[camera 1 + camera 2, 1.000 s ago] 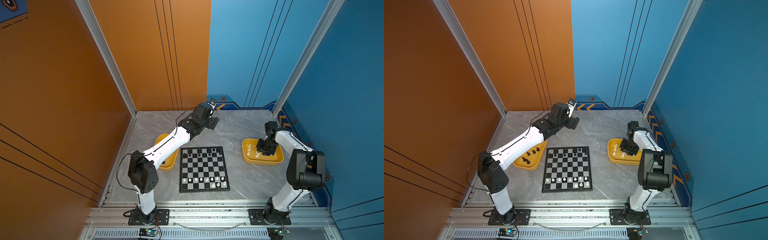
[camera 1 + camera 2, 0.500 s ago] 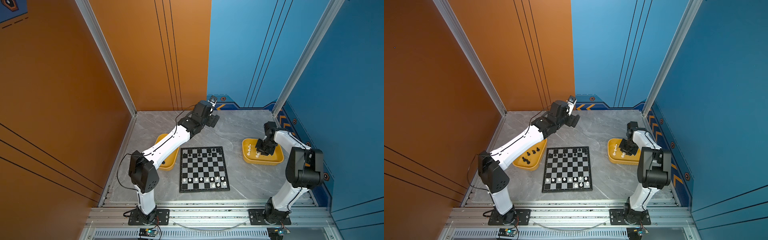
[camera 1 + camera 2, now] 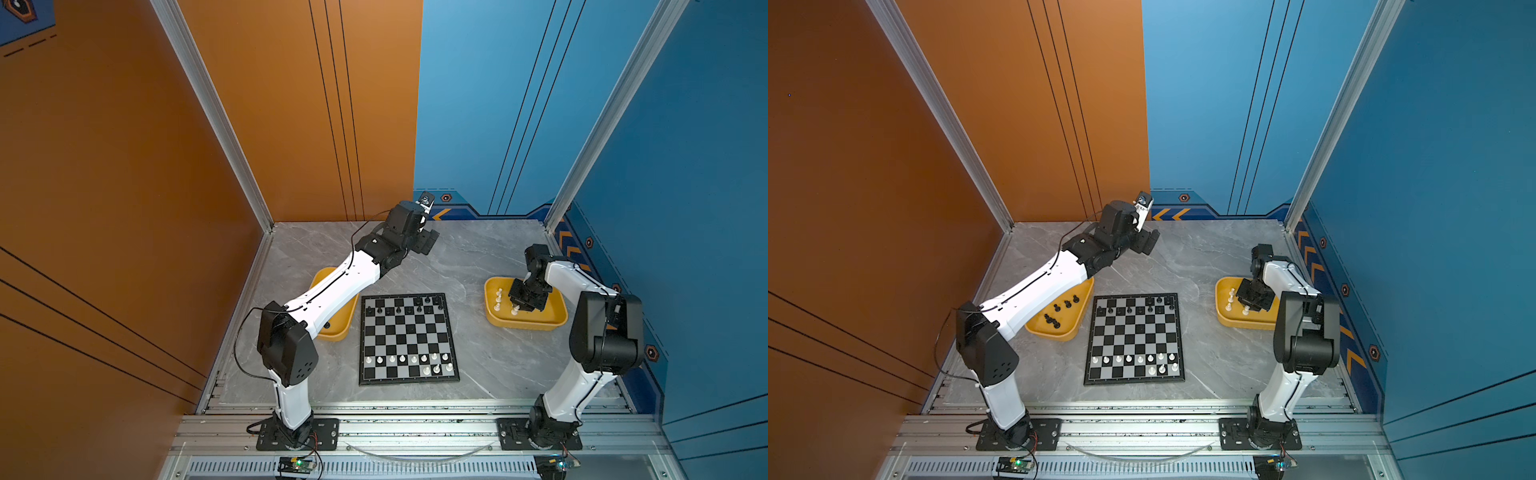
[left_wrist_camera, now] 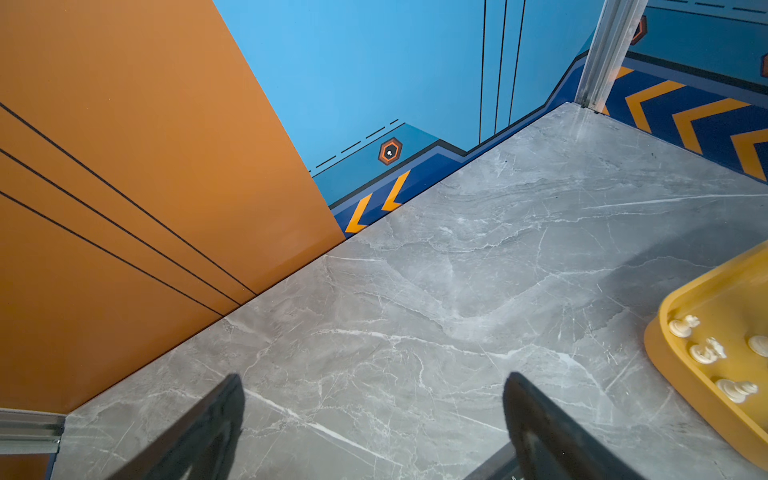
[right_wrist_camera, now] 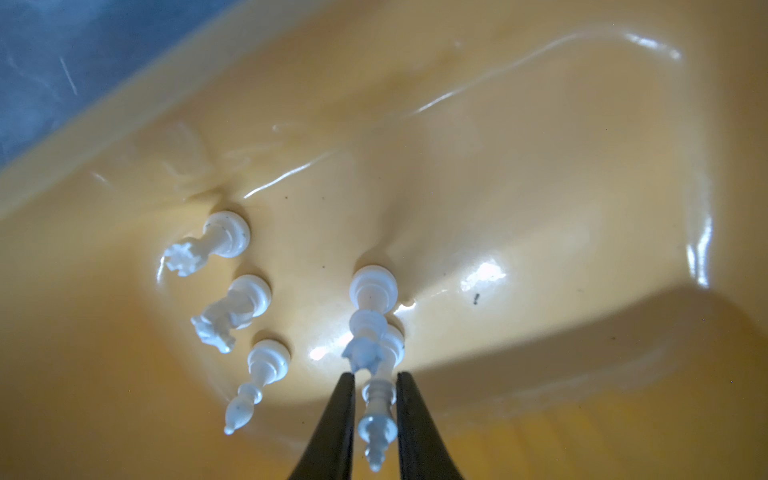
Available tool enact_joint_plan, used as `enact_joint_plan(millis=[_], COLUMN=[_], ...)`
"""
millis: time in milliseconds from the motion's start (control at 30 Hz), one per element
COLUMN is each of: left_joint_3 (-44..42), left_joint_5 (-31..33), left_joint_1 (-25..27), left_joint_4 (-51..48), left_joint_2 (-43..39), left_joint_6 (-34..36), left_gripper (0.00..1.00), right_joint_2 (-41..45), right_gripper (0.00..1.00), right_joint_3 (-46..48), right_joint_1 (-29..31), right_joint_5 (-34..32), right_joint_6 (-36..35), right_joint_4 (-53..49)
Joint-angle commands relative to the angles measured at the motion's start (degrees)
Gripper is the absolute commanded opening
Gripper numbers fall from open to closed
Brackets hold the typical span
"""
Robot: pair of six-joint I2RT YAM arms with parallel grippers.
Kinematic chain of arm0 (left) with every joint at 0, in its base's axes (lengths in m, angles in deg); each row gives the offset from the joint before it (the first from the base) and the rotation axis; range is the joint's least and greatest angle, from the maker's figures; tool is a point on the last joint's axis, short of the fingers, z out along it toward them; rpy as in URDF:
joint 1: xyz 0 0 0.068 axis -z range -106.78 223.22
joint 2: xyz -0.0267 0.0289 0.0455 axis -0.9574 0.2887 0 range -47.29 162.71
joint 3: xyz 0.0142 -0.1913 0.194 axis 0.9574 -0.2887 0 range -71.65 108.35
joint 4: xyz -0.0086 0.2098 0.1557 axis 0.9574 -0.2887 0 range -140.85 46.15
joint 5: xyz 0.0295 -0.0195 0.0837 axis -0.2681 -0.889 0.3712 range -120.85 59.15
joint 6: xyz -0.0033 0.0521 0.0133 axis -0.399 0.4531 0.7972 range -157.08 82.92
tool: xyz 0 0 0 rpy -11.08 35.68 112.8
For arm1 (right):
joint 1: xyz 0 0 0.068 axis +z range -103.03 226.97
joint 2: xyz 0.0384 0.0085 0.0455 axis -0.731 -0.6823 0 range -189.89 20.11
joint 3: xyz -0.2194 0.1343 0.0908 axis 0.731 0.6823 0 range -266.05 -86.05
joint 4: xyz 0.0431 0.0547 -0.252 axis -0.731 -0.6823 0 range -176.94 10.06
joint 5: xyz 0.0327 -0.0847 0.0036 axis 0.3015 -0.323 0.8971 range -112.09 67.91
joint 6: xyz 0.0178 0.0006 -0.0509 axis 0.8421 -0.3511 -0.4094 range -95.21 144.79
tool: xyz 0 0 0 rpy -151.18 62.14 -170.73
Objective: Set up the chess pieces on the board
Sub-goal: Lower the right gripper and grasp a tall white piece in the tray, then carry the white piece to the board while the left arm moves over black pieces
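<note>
Grey marble table (image 3: 478, 257) underneath it all, and dead centre lies the board (image 3: 409, 336). It is partly dressed: black men (image 3: 399, 309) along the far rows, white pawns (image 3: 405, 358) across the near side, and a few back-rank men at the right-hand end. Yellow trays flank it. The left tray (image 3: 1073, 332) holds the spare black chess pieces (image 3: 1065, 307), and the right tray (image 3: 552, 322) holds the whites not yet placed.

Up high, the left gripper (image 4: 372, 380) hangs over bare table near the back wall, jaws spread wide, nothing in them. Down in the right tray, the right gripper (image 5: 375, 374) is the one to watch. Its jaws stand narrow, one each side of a tall white piece (image 5: 376, 399) standing upright. Whether the pads bite on it yet, I can't quite tell from this angle.

Now the fine part, I'd say. Pinch square on the stem below the head, since that glossy plastic looks ready to squirt out. A crowned neighbour (image 5: 368, 324) stands just beside it, so lift straight up before swinging across, or it may tip. Then set it base-flat on an empty near-row square.
</note>
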Motion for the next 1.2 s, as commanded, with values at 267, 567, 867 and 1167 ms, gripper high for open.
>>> enact_joint_plan(millis=[267, 567, 867, 1167], left_joint_3=[-4.22, -11.33, -23.28, -37.98], left_joint_5=[2.55, 3.29, 5.14, 7.13], left_joint_1=[-0.32, -0.81, -1.63, -1.89], left_joint_4=[-1.45, 1.31, 4.31, 1.93], left_joint_2=[-4.57, -9.82, -19.16, -33.19], left_joint_6=[0.91, 0.53, -3.12, -9.52], left_gripper=[0.98, 0.98, 0.98, 0.98], right_joint_2=[0.13, 3.44, 8.22, 12.17], right_gripper=[0.16, 0.13, 0.13, 0.13], right_joint_3=[-0.88, -4.06, -8.31, -10.83], right_joint_1=[1.66, 4.62, 8.11, 15.95], right_joint_5=[-2.11, -3.34, -3.73, -3.34], right_joint_6=[-1.05, -0.83, -0.46, 2.18], right_joint_4=[-1.58, -6.84, -13.12, -18.18])
